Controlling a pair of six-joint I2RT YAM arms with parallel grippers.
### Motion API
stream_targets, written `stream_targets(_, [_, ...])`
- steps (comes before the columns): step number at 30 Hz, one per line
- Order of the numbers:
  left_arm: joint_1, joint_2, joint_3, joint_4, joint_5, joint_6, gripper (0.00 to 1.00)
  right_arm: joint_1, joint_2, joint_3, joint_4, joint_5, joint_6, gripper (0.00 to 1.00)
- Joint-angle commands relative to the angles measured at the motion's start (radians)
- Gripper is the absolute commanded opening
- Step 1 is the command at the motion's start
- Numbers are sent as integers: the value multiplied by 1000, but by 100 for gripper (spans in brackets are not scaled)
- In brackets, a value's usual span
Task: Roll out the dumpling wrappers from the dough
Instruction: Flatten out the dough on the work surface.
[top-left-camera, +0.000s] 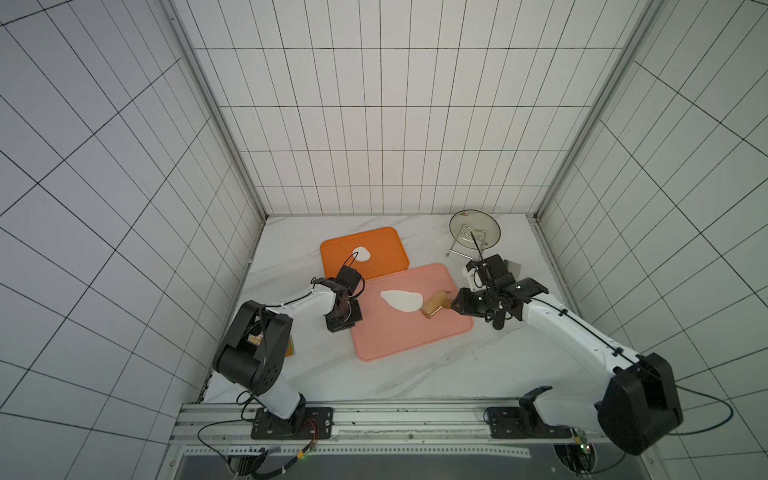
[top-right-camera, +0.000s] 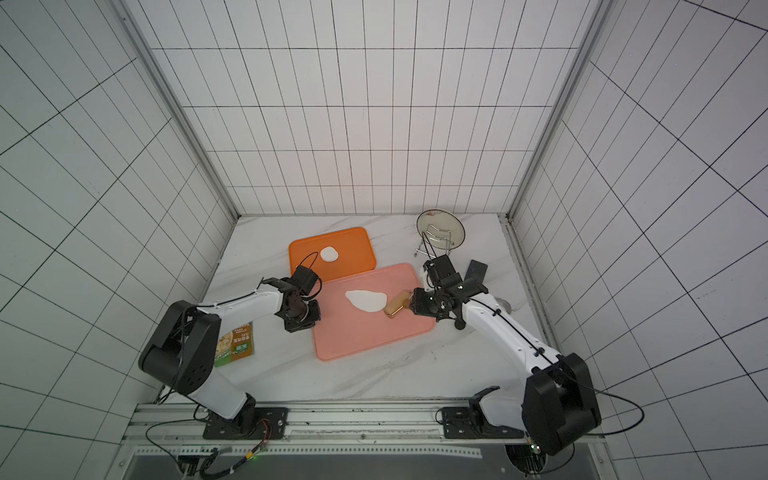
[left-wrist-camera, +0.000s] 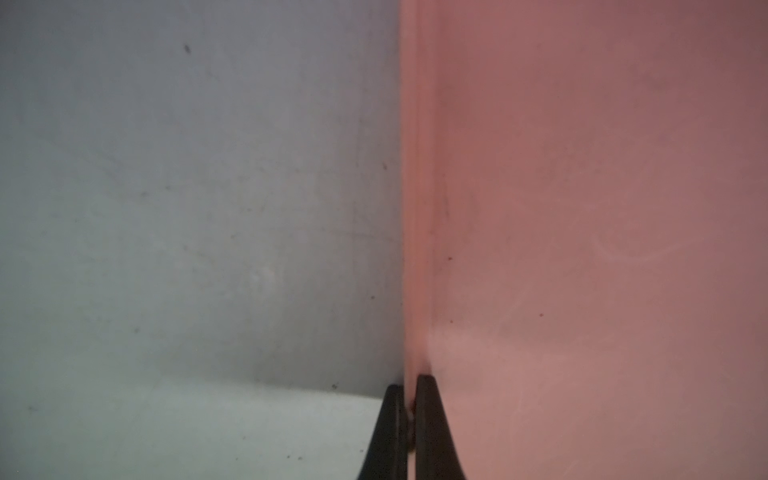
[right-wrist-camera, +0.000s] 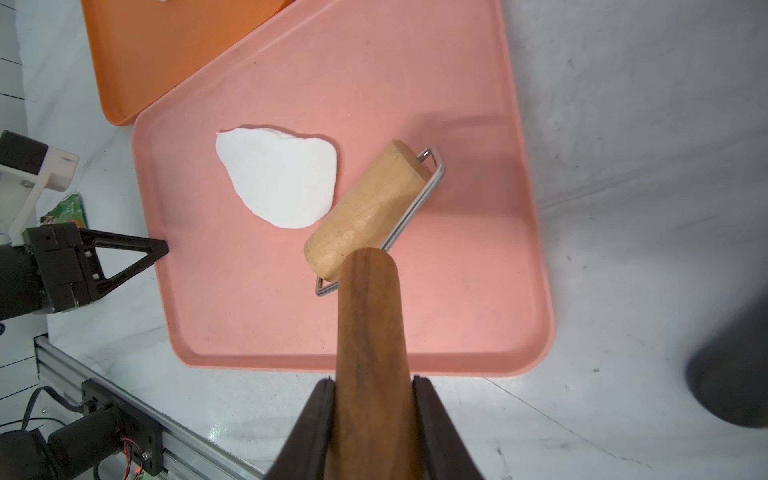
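Left side: reaching in from the near rail with the elbow raised high and the wrist bent downward, with the left end effector (left-wrist-camera: 409, 384) at the edge of the pink tray (right-wrist-camera: 478, 249); pinching that tray's rim between tightly pressed fingers.

Right side: stretching the forearm low and diagonally across the worktop (top-left-camera: 415, 374), pointing the right end effector (right-wrist-camera: 374, 380) toward the tray's middle; clamping the dark handle (right-wrist-camera: 370, 324) of the wooden roller (right-wrist-camera: 370, 203) from both sides.

Holding the roller just at the edge of the dough (right-wrist-camera: 282, 178), an uneven white sheet lying flat in the middle of the pink tray, on the side nearer the right arm.

Showing, on the orange tray (top-left-camera: 384, 262) behind, a round white dumpling wrapper (top-left-camera: 360, 254).
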Motion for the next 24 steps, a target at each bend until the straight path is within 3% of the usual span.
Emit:
stream_targets(1, [10,39,-28,59,-59,2,0,53,54,193,-41,43,-25,0])
stream_targets(7, [8,46,-22,57,-57,2,0,127,250,377,52,8,-9,0])
stream_targets(11, [8,50,-21,59,-58,0,0,152,352,404,128,4,13,0])
stream_targets(16, [9,56,-18,60,-59,0,0,164,400,327,176,-31,46,0])
stream_targets(24, [11,57,-16,60,-61,0,0,178,285,40,127,3,12,0])
